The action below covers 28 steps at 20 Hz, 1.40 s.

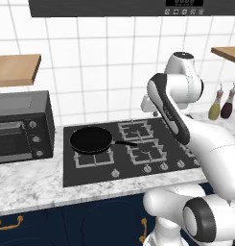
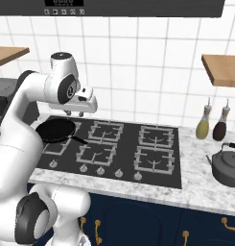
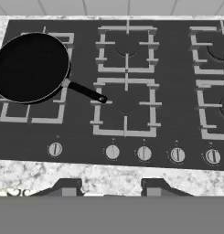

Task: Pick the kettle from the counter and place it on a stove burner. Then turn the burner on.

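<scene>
While the gripper [image 3: 111, 185] hangs above the cooktop [image 3: 77, 132] with its jaws parted and nothing between them, the kettle [image 2: 228, 166] sits on the counter [image 2: 195, 192] at about three o'clock from the burners. A black pan [image 3: 30, 67] rests on a burner [image 3: 33, 87] at nine o'clock, its handle pointing toward four o'clock.
</scene>
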Available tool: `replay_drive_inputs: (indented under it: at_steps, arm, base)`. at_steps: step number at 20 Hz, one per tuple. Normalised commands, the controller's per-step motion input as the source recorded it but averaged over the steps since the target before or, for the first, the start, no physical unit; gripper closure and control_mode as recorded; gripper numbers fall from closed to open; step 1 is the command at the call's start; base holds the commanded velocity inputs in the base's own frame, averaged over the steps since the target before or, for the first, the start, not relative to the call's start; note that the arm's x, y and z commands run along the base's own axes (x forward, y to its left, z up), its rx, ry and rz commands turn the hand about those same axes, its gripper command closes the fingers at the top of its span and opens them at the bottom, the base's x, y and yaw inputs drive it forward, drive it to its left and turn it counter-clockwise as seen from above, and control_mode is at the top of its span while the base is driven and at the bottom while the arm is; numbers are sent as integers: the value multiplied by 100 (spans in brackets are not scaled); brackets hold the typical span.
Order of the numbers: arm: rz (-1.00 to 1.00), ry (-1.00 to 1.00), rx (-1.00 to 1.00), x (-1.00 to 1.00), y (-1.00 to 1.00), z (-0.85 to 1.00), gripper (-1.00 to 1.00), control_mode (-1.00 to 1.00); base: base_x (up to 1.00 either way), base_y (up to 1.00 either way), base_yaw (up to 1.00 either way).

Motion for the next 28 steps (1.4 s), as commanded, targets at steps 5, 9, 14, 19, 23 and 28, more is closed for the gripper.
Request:
replay_drive_inputs:
  at_steps: [5, 9, 14, 19, 23, 28]
  arm:
    - [-6, 10, 0, -9, -10, -12, -100, -100]
    - [-13, 14, 0, -3, -58, -6, -100, -100]
    - [-17, 13, 0, 0, -96, 0, -100, -100]
    - [-7, 13, 0, -1, -100, -1, -100, -100]
    - [-1, 3, 0, -1, -100, -14, -100, -100]
    - [0, 2, -2, -4, -95, -23, -100, -100]
  base:
    - [0, 0, 0]
    - [0, 0, 0]
    - [0, 0, 0]
    - [0, 0, 0]
    - [0, 0, 0]
    - [0, 0, 0]
